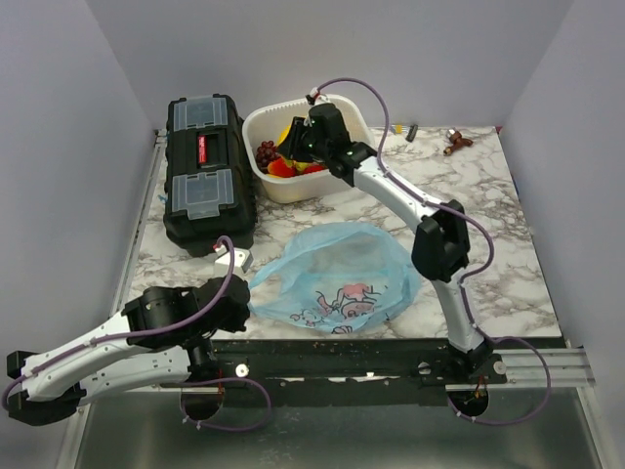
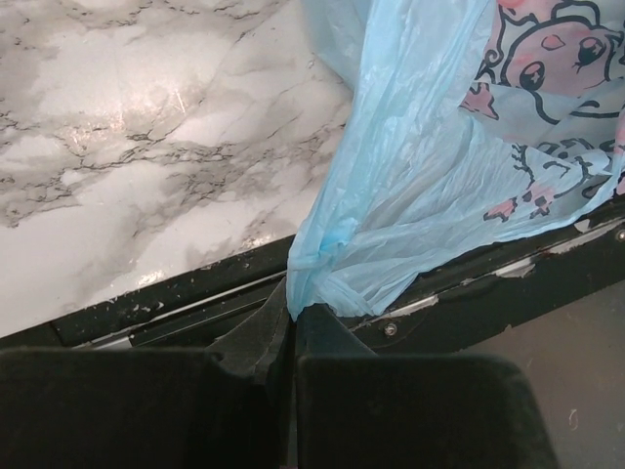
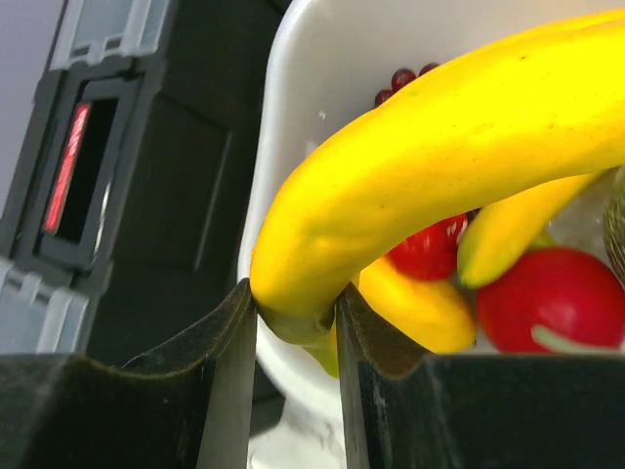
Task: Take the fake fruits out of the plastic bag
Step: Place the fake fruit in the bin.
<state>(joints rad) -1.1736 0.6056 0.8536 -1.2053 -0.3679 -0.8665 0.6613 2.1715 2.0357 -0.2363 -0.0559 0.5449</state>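
- Over the white tub (image 1: 293,188) at the far middle of the surface (image 1: 479,205), the right gripper (image 1: 295,147) is pinched on the stem end of the yellow bananas (image 1: 289,133).
- Seen from the right wrist, the right gripper (image 3: 296,315) has its jaws narrowed, one finger on each side of the banana stem. The yellow bananas (image 3: 439,186) curve up and away to the right, above the tub's inside.
- Below the held bunch in the white tub (image 3: 322,59) lie a round red piece (image 3: 552,298) on the right and a second, darker red fruit (image 3: 430,249). Part of the dark purple grape bunch (image 3: 402,78) shows against the tub wall.
- From above, the grape bunch (image 1: 266,152) sits in the left part of the tub, just beside the right gripper.
- Near the front edge of the surface, the light-blue plastic bag (image 1: 337,269) lies spread and fairly flat. Its printed cartoon face with pink is turned up at the near side. Whether anything is inside cannot be told.
- The left gripper (image 1: 232,298) is at the bag's near left corner, well above the surface edge.
- The left wrist view shows the left gripper (image 2: 291,318) closed tight on a bunched fold of the plastic bag (image 2: 420,195), which rises from the jaws up to the right.
- A black toolbox (image 1: 207,166) stands to the left of the tub, close beside it.
- A small brown object (image 1: 455,142) rests at the far right of the surface, well apart from the rest.
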